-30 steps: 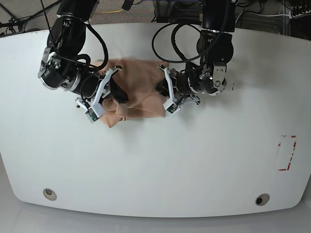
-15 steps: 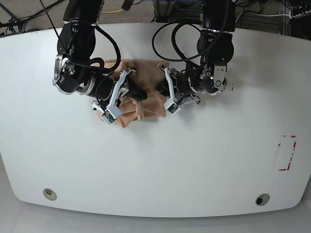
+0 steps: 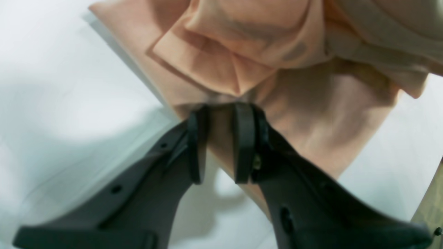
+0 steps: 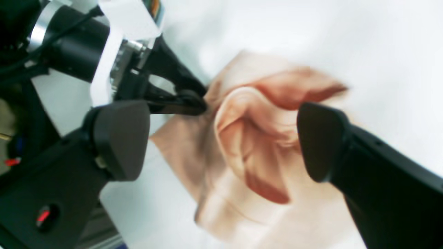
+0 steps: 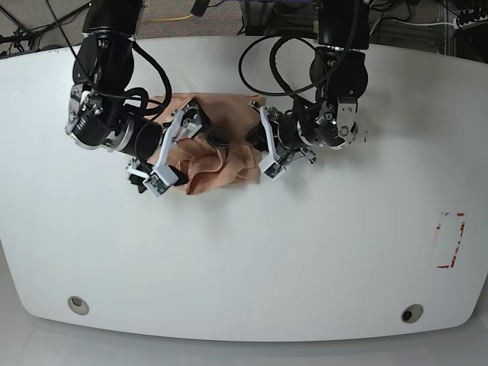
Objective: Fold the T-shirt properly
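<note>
**Peach shirt bunched between two arms at the far middle of the table**

On the white oval table, nearest the camera, two small round fittings sit by the front edge, and a red-and-white rectangular marking lies well off to the side of the shirt; no letters on it can be read. No brand, label or print can be read on the cloth in any view either.

Beyond the bare near half of the table lies the peach, short-sleeved cotton T-shirt, crumpled into a rumpled heap between the two arms, with folds piled over one another and a stitched hem edge showing in the left wrist view.

Reaching in from one side of the shirt, the left gripper lies low, its black fingers pointing into the cloth and clenched close together on a flap of peach fabric at the shirt's edge. Its forearm is bent sideways along the table, cables looping above it.

On the shirt's other side, the right gripper hangs over the heap with its jaws released and spread wide, the two black pads standing apart from a raised curl of fabric between them. Its arm bends down from the far edge of the table.
</note>
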Robot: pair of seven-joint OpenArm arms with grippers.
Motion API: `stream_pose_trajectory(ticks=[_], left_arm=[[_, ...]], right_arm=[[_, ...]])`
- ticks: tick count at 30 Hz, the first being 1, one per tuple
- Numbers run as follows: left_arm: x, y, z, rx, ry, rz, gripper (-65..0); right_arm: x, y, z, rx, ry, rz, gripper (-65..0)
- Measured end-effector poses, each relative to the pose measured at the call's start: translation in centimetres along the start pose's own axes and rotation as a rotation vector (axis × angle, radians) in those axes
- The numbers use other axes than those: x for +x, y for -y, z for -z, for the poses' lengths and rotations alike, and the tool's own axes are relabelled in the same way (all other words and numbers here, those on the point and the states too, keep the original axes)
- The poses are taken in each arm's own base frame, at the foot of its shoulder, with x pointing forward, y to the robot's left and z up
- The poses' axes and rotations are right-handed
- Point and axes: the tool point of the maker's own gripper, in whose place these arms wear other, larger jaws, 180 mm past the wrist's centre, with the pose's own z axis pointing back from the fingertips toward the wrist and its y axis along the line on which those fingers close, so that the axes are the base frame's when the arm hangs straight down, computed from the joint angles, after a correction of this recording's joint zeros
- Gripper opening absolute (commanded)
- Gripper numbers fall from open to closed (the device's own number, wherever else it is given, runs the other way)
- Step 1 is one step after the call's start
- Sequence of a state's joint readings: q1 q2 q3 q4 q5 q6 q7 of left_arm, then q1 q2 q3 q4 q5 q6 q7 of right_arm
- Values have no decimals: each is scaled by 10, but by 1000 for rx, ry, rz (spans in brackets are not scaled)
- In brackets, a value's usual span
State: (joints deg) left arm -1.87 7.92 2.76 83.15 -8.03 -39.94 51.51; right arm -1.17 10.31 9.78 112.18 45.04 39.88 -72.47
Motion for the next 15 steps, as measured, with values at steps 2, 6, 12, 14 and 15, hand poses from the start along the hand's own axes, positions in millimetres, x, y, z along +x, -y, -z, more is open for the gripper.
stream_pose_trajectory(ticks=[2,6,12,14,15], left_arm=[[3,-4,-7,10,17,-22,-542],[24,-11,-25,12,124,-53,-542],[59,-23,-63,28,284,-34,-542],[62,-30,-74,45,301,-14,-542],[61,-33,-81,53,305,-1,-542]], right_arm=[[2,8,-9,-34,21,9,0],[-21,26,-28,-111,-2,77,0],[-43,19,-29,-102,-40,122,0],[-50,13,-27,-90,-50,140,0],[-53,12,-26,-88,-56,146,0]])
